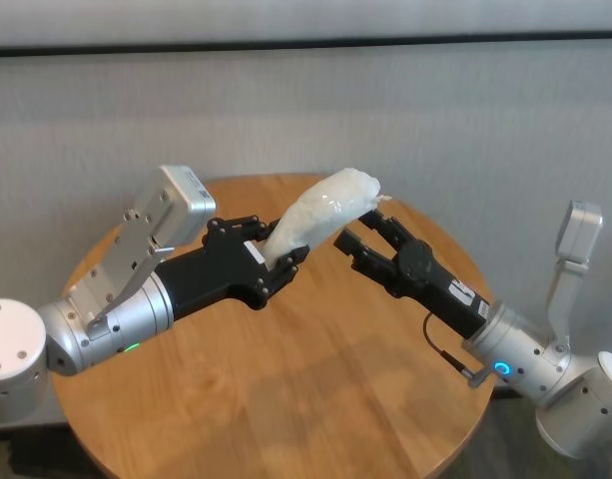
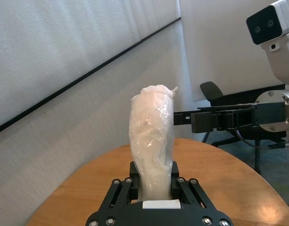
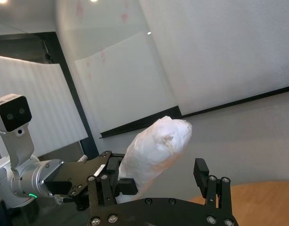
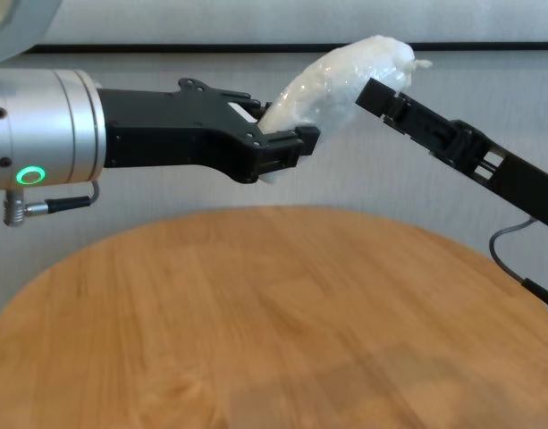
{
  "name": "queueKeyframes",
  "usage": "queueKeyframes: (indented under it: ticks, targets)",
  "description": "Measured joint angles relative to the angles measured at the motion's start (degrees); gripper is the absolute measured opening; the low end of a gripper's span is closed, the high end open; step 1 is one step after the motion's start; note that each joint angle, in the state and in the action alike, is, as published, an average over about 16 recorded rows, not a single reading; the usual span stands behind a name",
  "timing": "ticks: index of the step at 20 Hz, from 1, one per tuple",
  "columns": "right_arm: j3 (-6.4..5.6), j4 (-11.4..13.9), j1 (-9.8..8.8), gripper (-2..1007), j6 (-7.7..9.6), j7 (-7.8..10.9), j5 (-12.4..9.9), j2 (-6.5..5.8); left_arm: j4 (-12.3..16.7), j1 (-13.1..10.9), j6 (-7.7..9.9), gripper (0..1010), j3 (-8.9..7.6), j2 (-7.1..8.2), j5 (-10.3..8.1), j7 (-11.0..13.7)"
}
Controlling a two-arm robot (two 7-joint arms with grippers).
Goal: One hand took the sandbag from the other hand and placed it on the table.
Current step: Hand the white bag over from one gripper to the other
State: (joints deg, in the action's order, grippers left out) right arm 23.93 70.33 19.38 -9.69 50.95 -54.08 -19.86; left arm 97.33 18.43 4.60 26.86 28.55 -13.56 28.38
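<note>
The white glossy sandbag (image 1: pixel 315 212) hangs tilted above the round wooden table (image 1: pixel 286 399), its twisted tip pointing up and to the right. My left gripper (image 1: pixel 274 249), the one with the green light, is shut on the bag's lower end (image 2: pixel 151 141). My right gripper (image 1: pixel 368 232), with the blue light, reaches in from the right and is open. Its fingers stand on either side of the sandbag's upper part (image 3: pixel 156 150) with a gap showing. The chest view shows one right finger (image 4: pixel 381 94) beside the bag's top (image 4: pixel 336 76), well above the table (image 4: pixel 256 313).
A grey wall runs close behind the table's far edge. The camera housings on both wrists stick up, the left one (image 1: pixel 171 215) and the right one (image 1: pixel 580 235). A black office chair (image 2: pixel 210 89) stands beyond the table.
</note>
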Motion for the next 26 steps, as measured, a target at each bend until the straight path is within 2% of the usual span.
queueKeyframes:
  ticks: [6, 15, 20, 26]
  targets:
    - [0.47, 0.7, 0.23, 1001, 1.89, -1.01, -2.5, 0.42, 0.0, 0.0, 0.0, 384, 0.0, 0.0, 0.0, 0.0]
    - [1.14, 2.3, -0.16, 1001, 4.04, -3.96, -5.2, 0.86, 0.0, 0.0, 0.0, 384, 0.0, 0.0, 0.0, 0.0]
    - [1.67, 1.7, 0.36, 1001, 4.8, -4.86, -6.1, 1.28, 0.0, 0.0, 0.0, 384, 0.0, 0.0, 0.0, 0.0]
    - [2.45, 0.1, 1.89, 1001, 5.41, -4.82, -6.7, 2.02, 0.0, 0.0, 0.0, 384, 0.0, 0.0, 0.0, 0.0]
